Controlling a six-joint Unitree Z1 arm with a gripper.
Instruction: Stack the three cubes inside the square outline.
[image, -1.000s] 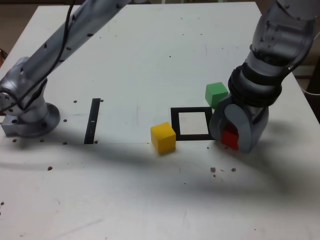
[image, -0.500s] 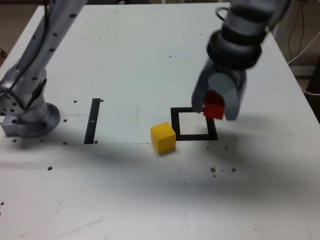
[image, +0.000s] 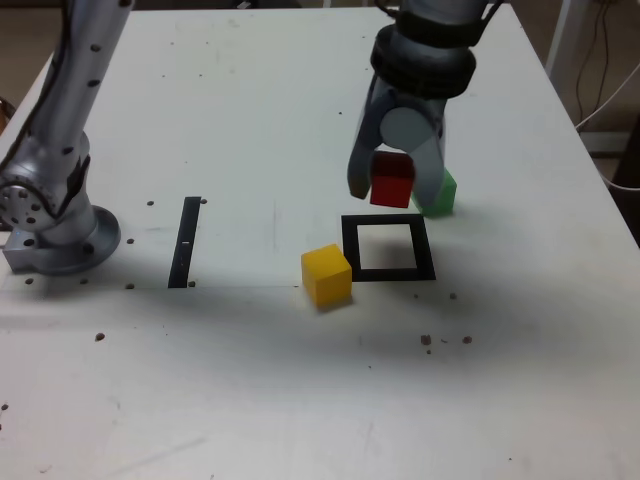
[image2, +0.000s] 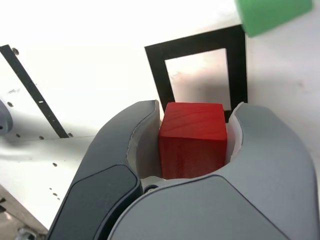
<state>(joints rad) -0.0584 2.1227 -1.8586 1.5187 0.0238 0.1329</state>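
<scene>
Carrying the red cube (image: 391, 182) clear of the desk (image: 250, 120), claw (image: 393, 186) clenched on its two opposite faces so the bottom stays free to set down flat. Square outline (image: 388, 248) sits empty just below and toward the desk's near edge, so the drop needs a short shift that way. Green cube (image: 440, 193) stands beside the outline's far corner, probably just clear of the claw, though it's partly hidden. Yellow cube (image: 327, 274) waits off the outline's near corner on the exterior view's left.
</scene>
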